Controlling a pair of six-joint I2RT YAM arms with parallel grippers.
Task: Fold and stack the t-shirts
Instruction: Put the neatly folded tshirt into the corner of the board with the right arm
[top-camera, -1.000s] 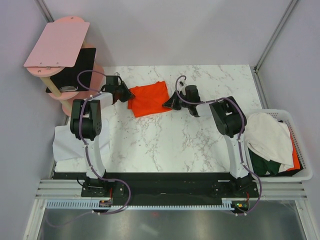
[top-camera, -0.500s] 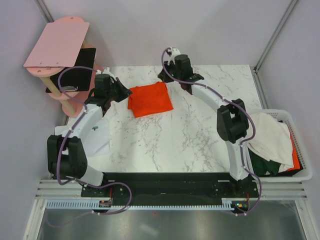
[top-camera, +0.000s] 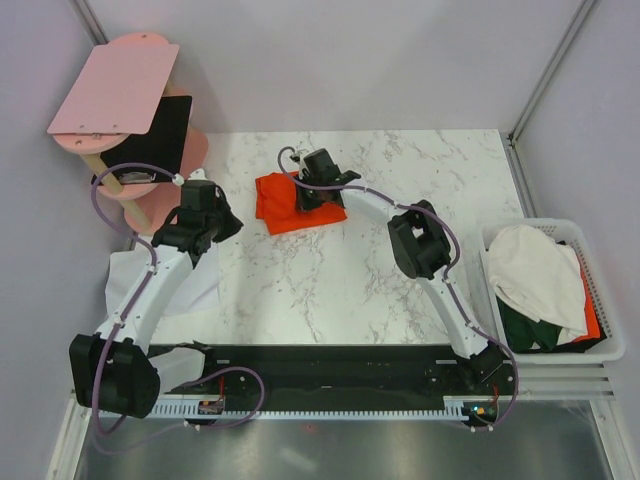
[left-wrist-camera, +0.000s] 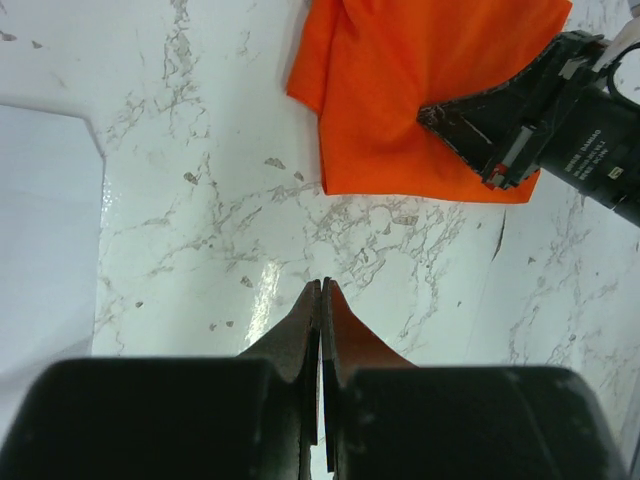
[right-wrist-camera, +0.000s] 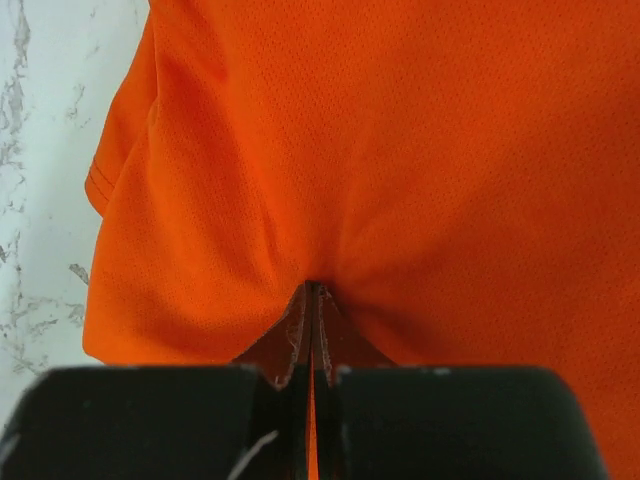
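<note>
Orange t-shirt (top-camera: 272, 205) | folded narrower | right claw (right-wrist-camera: 313, 290) pinching it | left claw (left-wrist-camera: 321, 285) closed, withdrawn

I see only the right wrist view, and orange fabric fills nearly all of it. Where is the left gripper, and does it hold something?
Observer: The left gripper is shut and empty, over bare marble, short of the orange t-shirt.
Operator: Are more shirts waiting?
Observer: Yes, the basket right of the table holds a white garment over a dark green garment.
Operator: And on the left side?
Observer: A white cloth lies at the table's left edge.
</note>
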